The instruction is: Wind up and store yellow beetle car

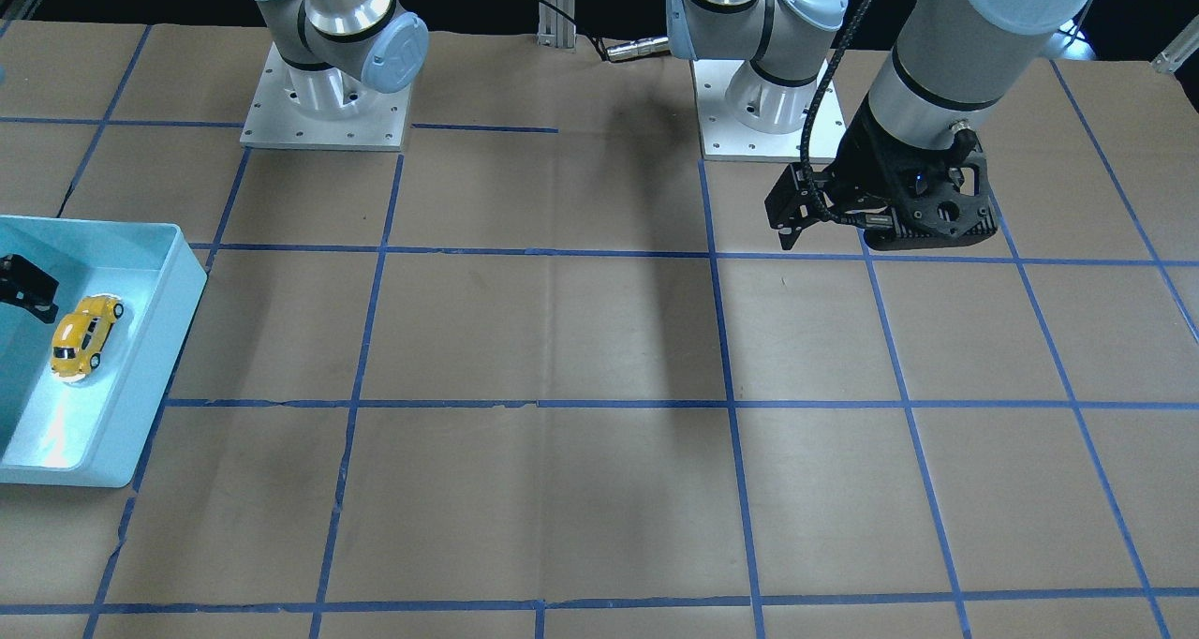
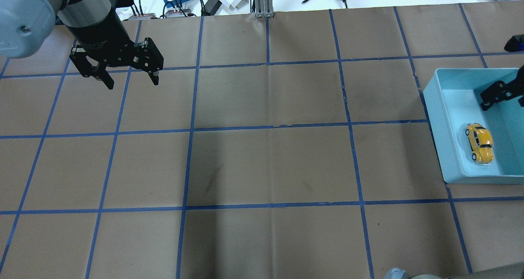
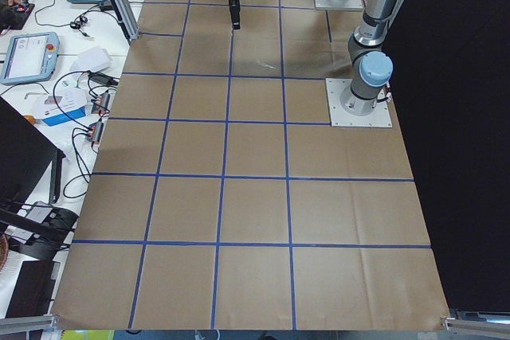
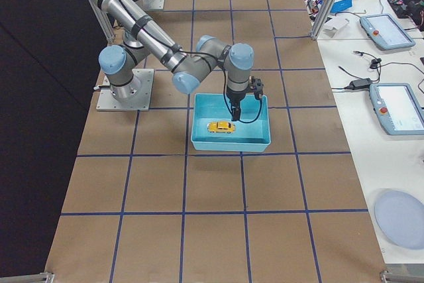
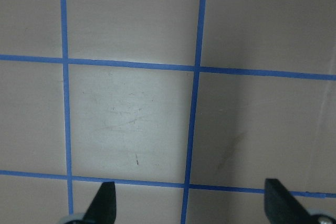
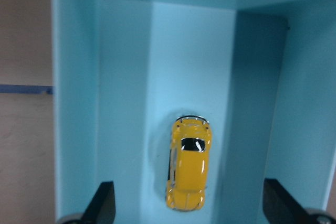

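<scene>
The yellow beetle car [image 1: 86, 335] stands on its wheels on the floor of a light blue bin [image 1: 178, 292] at the table's right end. The car [image 2: 479, 142] and the bin [image 2: 442, 131] also show in the overhead view. In the right wrist view the car [image 6: 188, 165] lies free between and below my fingertips. My right gripper [image 6: 190, 205] is open and empty, hanging over the bin [image 4: 232, 144] just above the car [image 4: 220, 127]. My left gripper [image 2: 132, 82] is open and empty, held above the bare paper at the table's far left.
Brown paper with a blue tape grid [image 2: 270, 127] covers the table. The two arm bases [image 1: 326, 105] [image 1: 768, 114] stand at the robot's edge. Cables and boxes [image 2: 184, 1] lie beyond the far edge, and tablets [image 4: 397, 107] sit on a side bench.
</scene>
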`<act>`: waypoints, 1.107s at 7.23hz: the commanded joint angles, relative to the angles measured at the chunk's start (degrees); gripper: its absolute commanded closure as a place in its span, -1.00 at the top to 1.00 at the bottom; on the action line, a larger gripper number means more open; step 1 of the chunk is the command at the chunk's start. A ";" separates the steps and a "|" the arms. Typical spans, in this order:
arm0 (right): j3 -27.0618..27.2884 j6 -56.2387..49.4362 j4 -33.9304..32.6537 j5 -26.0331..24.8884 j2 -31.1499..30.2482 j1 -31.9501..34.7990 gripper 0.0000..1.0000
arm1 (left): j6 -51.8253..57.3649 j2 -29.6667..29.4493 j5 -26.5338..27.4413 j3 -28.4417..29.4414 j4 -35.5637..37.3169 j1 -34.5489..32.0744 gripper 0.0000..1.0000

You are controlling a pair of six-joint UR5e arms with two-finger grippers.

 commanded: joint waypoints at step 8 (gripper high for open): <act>-9.21 32.25 18.74 3.05 -11.30 34.65 1.00 | 0.09 -0.44 0.00 -0.03 0.01 0.00 1.00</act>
